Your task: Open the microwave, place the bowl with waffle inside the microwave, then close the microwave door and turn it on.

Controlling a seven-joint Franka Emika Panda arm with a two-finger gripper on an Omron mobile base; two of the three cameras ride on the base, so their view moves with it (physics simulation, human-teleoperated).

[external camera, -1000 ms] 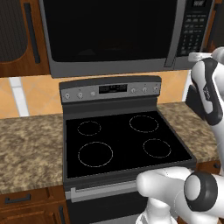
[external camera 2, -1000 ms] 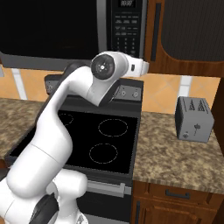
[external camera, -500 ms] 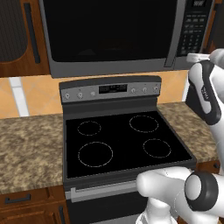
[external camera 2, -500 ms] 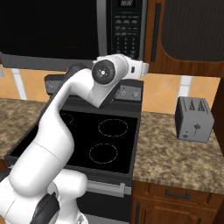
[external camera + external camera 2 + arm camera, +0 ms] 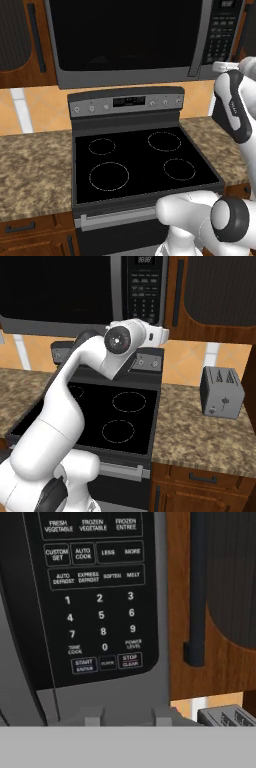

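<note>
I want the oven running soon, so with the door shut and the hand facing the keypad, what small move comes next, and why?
Probably ease the claw forward and a little toward the START/ENTER button. The microwave door looks closed, and the hand view faces the keypad squarely, with that button near the bottom row, just above the fingertips.

Dark grey microwave [image 5: 130, 42] above the stove, its microwave door [image 5: 125, 40] shut
</note>
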